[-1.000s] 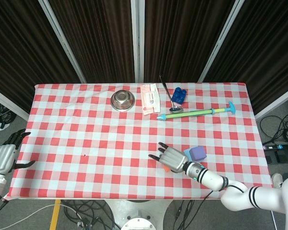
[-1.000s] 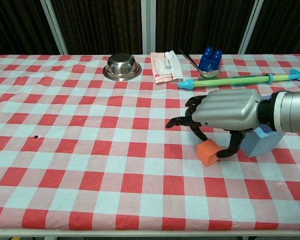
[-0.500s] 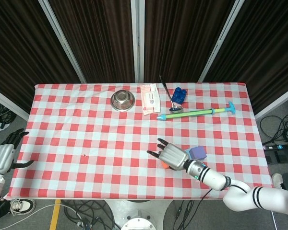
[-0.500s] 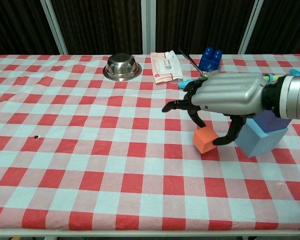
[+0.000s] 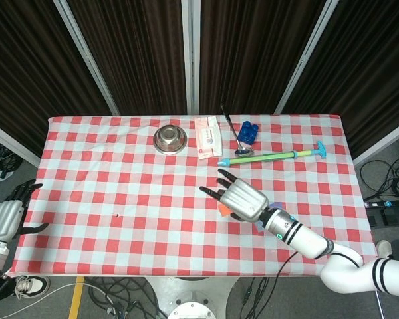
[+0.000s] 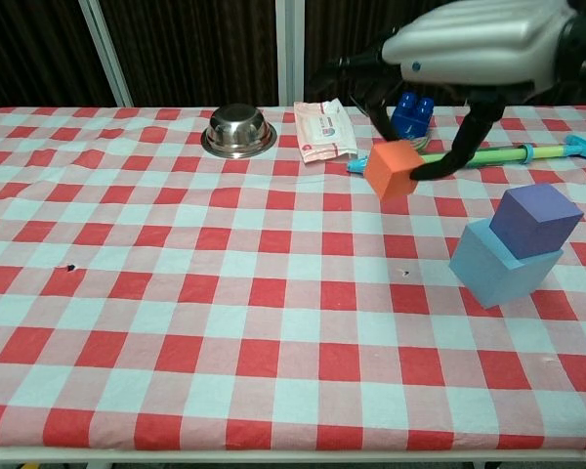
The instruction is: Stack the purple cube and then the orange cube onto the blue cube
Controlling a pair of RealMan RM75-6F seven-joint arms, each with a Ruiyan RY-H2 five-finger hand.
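So the right hand (image 6: 479, 54) has the orange cube (image 6: 394, 169) pinched between thumb and a finger, lifted well clear of the checkered surface (image 6: 176, 322), other fingers spread out. The purple cube (image 6: 534, 221) is already sitting on the blue cube (image 6: 493, 266), a bit skewed, and that stack is off to the right of and below the orange one in the chest view. At the far edge there's a steel bowl (image 6: 238, 130); can't tell if anything's in it. Beside it lie a wipes packet (image 6: 324, 131), a ladle (image 5: 238, 139), a blue toy block (image 6: 411, 114) and a green pump stick (image 6: 469, 155). The left hand (image 5: 5, 216) hangs off the surface's left edge, holding nothing, fingers loose.
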